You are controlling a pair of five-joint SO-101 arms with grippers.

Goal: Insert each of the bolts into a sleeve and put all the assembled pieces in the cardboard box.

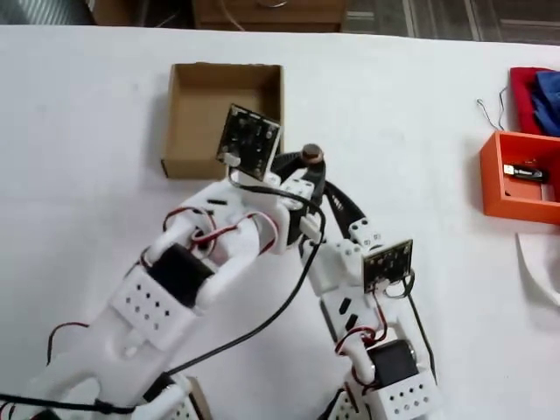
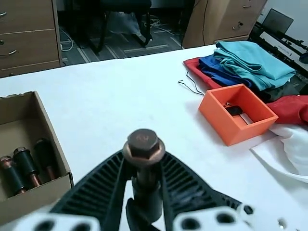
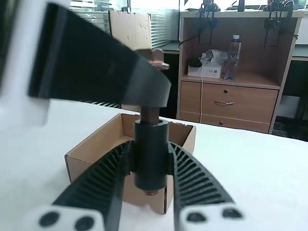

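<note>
Nearest, the right gripper [image 3: 150, 147] has its ribbed black jaws clamped on an upright black sleeve [image 3: 150, 166] above the white table [image 2: 120, 101]; a copper-coloured bolt [image 3: 150, 114] stands with its shank entering the sleeve's top; how deep it sits cannot be seen. The left gripper [image 2: 143, 166] has its jaws closed on the bolt's shank just under the hexagonal head; one of its fingers [image 3: 96, 72] crosses the right wrist view as a blurred black band and hides most of the head. From above, the two grippers meet just beside the cardboard box [image 1: 179, 114], near its corner; the arms cover the sleeve there. Inside the box lie three assembled pieces [image 2: 24, 166], side by side against one wall, partly cut off by the view's edge. Well apart, an orange tray [image 2: 226, 120] holds a small dark object too small to identify; folded cloths [image 2: 250, 62] lie just beyond it.
</note>
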